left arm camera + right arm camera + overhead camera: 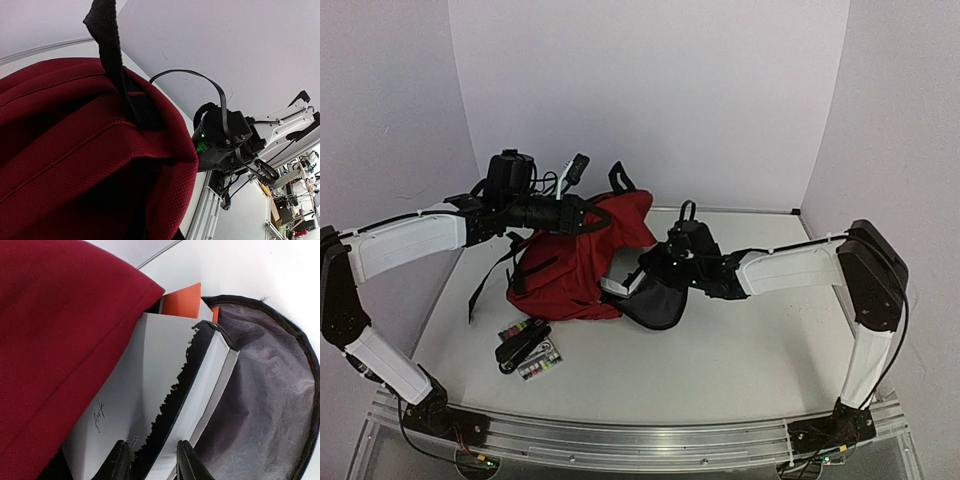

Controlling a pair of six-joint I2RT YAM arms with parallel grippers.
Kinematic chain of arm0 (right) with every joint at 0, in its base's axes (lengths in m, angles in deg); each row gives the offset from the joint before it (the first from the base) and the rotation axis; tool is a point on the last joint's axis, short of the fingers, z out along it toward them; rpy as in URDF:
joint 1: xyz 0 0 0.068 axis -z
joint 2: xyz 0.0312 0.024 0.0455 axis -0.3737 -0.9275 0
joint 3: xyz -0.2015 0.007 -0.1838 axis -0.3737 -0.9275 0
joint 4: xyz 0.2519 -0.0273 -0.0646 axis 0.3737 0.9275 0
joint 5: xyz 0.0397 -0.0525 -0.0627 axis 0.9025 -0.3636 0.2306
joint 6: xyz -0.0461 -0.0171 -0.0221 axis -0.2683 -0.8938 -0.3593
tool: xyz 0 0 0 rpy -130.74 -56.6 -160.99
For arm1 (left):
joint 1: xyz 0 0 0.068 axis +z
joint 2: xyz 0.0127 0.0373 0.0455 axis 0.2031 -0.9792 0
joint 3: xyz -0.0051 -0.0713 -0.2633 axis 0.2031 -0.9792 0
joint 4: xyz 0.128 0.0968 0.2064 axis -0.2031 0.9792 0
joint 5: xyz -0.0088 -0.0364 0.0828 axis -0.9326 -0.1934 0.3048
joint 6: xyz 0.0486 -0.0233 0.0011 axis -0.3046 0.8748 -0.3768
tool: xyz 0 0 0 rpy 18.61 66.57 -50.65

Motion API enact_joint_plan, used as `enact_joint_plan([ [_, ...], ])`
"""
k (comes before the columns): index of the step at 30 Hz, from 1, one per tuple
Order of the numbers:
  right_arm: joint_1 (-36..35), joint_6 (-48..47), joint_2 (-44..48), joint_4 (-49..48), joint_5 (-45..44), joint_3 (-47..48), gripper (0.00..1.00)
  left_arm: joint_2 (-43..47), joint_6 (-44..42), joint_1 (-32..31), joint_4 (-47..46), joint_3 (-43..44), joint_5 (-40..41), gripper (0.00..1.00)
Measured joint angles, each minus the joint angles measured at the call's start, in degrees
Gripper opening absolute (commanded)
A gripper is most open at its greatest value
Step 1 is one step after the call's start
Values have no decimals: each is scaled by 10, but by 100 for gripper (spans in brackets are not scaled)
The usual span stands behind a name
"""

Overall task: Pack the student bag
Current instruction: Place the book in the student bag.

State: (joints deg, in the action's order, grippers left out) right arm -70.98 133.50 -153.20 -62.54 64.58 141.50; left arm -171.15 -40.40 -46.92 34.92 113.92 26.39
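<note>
Tabletop (740,350) white, walls (650,90) pale lilac; left fingers (585,218) clenched on student bag (575,265), right fingers (120,462) astride book (150,390), grip unclear.

Student bag (575,265) — dark red cloth, coarse weave, matt. Strap (107,40): black woven webbing, ribbed. Lining (265,390): thin grey fabric, crinkled, faint sheen. Book (150,390): white-and-black cover, smooth card, semi-gloss. Table (720,360): white, smooth, matt. Near edge, rail (640,440) — bare brushed metal.
</note>
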Motion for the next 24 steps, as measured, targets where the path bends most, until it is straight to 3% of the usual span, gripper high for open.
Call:
enact_joint_plan([
  [11, 21, -26, -94, -28, 32, 88, 34, 5, -10, 0, 8, -13, 22, 0],
  [21, 20, -84, -102, -98, 67, 69, 63, 16, -2, -13, 30, -24, 85, 11],
  [23, 20, -93, -81, -96, 63, 40, 66, 18, 2, -15, 27, -27, 89, 17],
  [24, 21, -93, -66, -95, 58, 19, 68, 18, 5, -16, 24, -27, 88, 25],
])
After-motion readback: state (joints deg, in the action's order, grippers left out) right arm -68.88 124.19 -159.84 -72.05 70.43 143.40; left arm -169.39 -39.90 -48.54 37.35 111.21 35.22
